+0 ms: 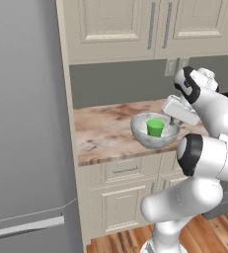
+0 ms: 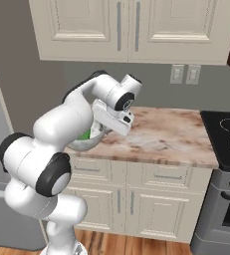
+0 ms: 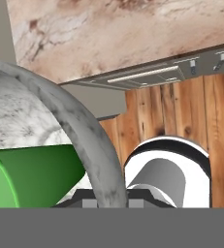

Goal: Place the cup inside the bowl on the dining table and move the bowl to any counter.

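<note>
The speckled grey-white bowl (image 1: 144,136) sits over the front part of the counter (image 1: 103,133), with the green cup (image 1: 155,127) standing inside it. My gripper (image 1: 173,120) is shut on the bowl's right rim. In the hand view the rim of the bowl (image 3: 82,133) runs between my fingertips, the gripper (image 3: 111,199) pinches it, and the cup (image 3: 36,175) lies just inside. From the right base view my arm hides most of the bowl (image 2: 84,143); a sliver of the cup (image 2: 85,134) shows. Whether the bowl rests on the counter or hangs just above it, I cannot tell.
A tall grey fridge (image 1: 26,123) stands against the counter's left end. A black stove (image 2: 226,137) adjoins the counter (image 2: 166,137) on the right. Cream wall cabinets (image 2: 121,30) hang above. Below the drawers (image 1: 125,170) is a wooden floor (image 3: 181,111).
</note>
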You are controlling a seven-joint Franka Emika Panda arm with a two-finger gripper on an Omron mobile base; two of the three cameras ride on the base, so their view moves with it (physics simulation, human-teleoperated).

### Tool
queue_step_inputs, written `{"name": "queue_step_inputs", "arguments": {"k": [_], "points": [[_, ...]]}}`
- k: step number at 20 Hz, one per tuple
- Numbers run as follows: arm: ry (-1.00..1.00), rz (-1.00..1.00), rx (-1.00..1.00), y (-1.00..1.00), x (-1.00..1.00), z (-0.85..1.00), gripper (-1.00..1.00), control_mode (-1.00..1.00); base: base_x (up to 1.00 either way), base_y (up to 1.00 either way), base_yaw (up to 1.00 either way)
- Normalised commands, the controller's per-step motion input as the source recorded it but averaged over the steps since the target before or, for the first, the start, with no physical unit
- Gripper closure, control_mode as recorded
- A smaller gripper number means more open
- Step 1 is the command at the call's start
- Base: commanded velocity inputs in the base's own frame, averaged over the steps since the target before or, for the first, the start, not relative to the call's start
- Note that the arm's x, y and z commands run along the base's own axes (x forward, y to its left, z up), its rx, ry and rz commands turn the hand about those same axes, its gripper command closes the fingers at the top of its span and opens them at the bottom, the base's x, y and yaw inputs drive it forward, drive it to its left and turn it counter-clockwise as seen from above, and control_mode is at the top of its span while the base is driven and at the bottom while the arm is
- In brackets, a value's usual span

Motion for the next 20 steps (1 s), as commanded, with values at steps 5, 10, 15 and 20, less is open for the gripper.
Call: {"name": "queue_step_inputs", "arguments": {"k": [5,10,15,20], "points": [[0.00,0.00,0.00,0.01,0.00,-0.09,1.00,-1.00,0.00,0.00,0.00],[0.00,0.00,0.00,0.03,0.03,-0.16,1.00,-1.00,0.00,0.00,0.00],[0.00,0.00,0.00,0.05,0.11,-0.13,1.00,-1.00,0.00,0.00,0.00],[0.00,-0.01,0.00,0.10,0.24,-0.09,1.00,-1.00,0.00,0.00,0.00]]}}
